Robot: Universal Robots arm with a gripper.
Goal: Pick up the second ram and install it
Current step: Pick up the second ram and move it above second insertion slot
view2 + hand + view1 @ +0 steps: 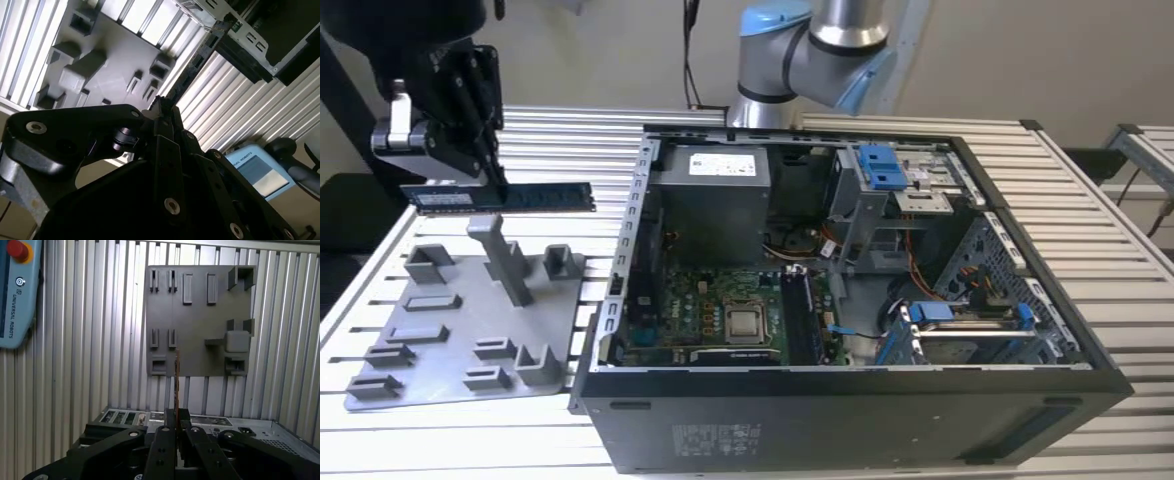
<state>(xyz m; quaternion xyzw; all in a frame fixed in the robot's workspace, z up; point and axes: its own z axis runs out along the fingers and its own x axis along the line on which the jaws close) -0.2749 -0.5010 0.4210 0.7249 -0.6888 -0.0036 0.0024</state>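
Risk of twisting or slipping on the way in — second ram pinched between the fingers near the middle only, rest sticking out unsupported. Hanging level in the air over the grey holder tray, beside the open computer case — gripper pointing straight down from high at the exterior view's left.

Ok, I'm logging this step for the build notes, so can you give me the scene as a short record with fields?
gripper: shut on the second ram, raised at the exterior view's left
second ram: roughly level, above the holder tray, not touching it; edge-on in the first wrist view
holder tray: grey, flat on the slatted table, beside the computer case
computer case: side open, motherboard showing
install: not yet done; ram is outside the case
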